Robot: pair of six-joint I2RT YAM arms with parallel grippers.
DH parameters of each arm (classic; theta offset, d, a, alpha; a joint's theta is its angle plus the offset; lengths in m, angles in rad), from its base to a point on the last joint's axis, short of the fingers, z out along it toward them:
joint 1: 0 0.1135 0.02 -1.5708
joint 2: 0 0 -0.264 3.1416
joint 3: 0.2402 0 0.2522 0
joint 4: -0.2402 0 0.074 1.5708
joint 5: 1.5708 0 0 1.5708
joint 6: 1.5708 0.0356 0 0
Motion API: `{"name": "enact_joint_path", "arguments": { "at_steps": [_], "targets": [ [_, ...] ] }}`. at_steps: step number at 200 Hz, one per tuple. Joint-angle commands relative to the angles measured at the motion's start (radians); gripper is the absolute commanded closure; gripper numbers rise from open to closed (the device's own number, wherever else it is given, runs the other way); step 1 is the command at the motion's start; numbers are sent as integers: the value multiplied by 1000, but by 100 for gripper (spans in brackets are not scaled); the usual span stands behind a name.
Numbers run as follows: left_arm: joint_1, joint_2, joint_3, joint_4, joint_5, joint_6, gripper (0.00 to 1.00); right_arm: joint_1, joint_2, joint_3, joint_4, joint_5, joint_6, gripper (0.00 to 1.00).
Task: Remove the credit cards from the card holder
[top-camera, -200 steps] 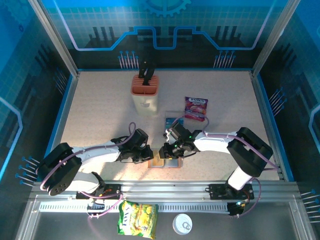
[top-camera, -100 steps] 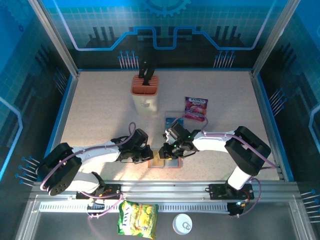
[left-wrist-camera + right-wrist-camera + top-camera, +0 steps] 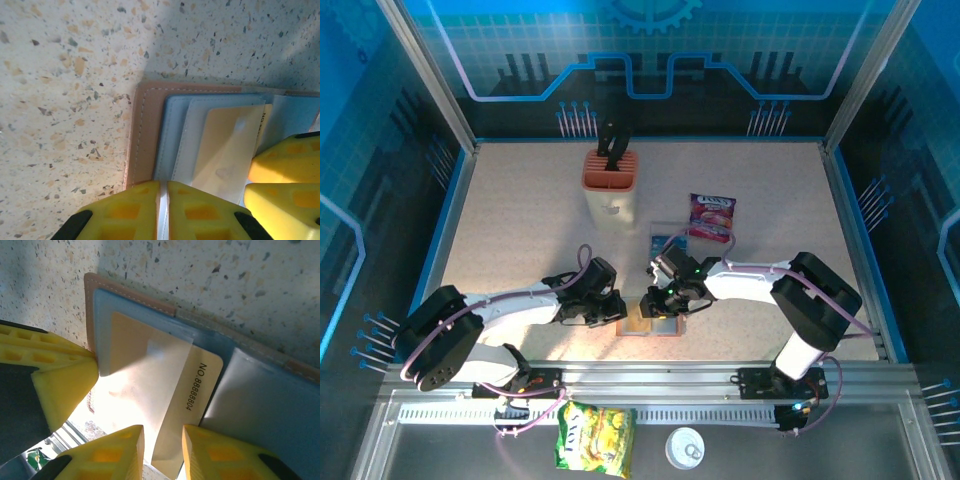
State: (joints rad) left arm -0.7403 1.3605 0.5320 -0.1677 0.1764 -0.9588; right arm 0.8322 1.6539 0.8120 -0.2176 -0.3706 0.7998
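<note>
Table (image 3: 520, 230): pale and speckled, and both arms are reaching in low over its near middle.
Knife block (image 3: 610, 190): upright at the back with its orange top, well apart from the action.
Purple packet (image 3: 712, 216): lying flat, just behind the right arm's wrist.
Left gripper (image 3: 163, 212): fingers together, clamped on the left edge of the card holder.
Right gripper (image 3: 163, 447): one finger on each side of the credit card's end, not closed on it.
Card holder (image 3: 145, 125): open and flat on the table between the two grippers, brown rim outside, grey-blue pockets facing up.
Credit card (image 3: 165, 375): looks cream in this light. It is partway out of its pocket, the numbered end poking free and the far end under a clear sleeve.
</note>
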Motion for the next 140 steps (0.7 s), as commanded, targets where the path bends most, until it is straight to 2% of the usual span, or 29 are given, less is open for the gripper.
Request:
{"name": "enact_joint_path", "arguments": {
  "at_steps": [1,140],
  "targets": [
    [6,-3,-13,-33,-7,15,87,14,-16,16,-60,28,-22,73],
    [5,-43,45,-64,11,31,88,13,-71,25,-75,30,-25,73]
  ]
}}
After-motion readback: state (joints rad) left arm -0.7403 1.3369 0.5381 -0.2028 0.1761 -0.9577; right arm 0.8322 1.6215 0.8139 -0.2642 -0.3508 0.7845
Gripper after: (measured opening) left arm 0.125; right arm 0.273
